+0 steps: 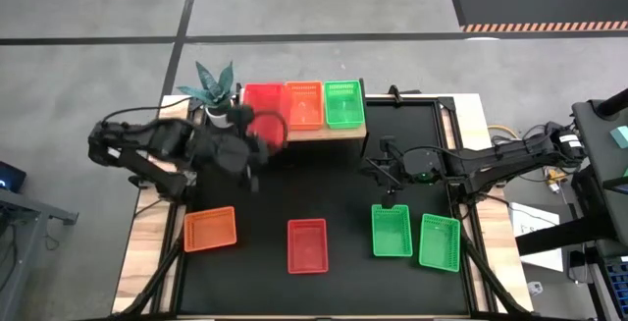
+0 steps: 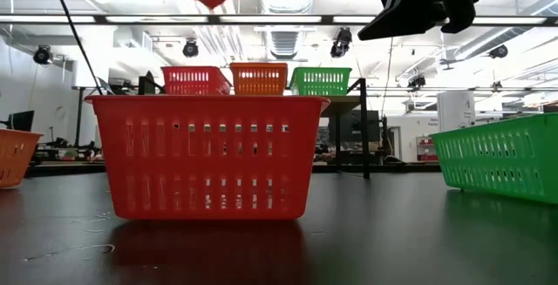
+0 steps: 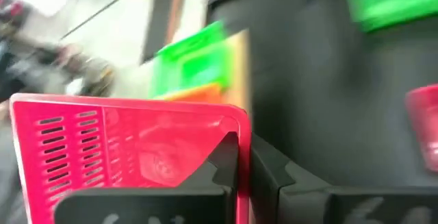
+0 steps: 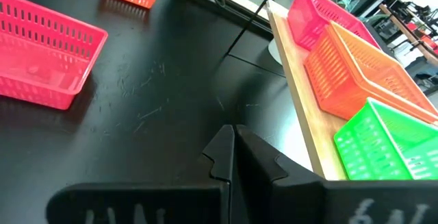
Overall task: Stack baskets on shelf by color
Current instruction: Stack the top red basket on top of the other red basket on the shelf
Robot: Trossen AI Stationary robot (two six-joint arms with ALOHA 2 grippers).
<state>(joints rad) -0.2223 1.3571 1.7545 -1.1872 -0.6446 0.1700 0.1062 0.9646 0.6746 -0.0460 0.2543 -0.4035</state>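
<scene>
a red basket [image 1: 267, 130] hangs pinched in the left tool [image 1: 253, 144], in the air just beside the shelf [image 1: 324, 133], which carries red, orange and green baskets. the right tool [image 1: 385, 169] hovers over the black surface [image 1: 343, 203], fingers pressed together, holding nothing.

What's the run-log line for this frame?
left gripper: shut on red basket, raised by shelf | right gripper: shut, empty, above table | shelf: red, orange, green baskets
</scene>
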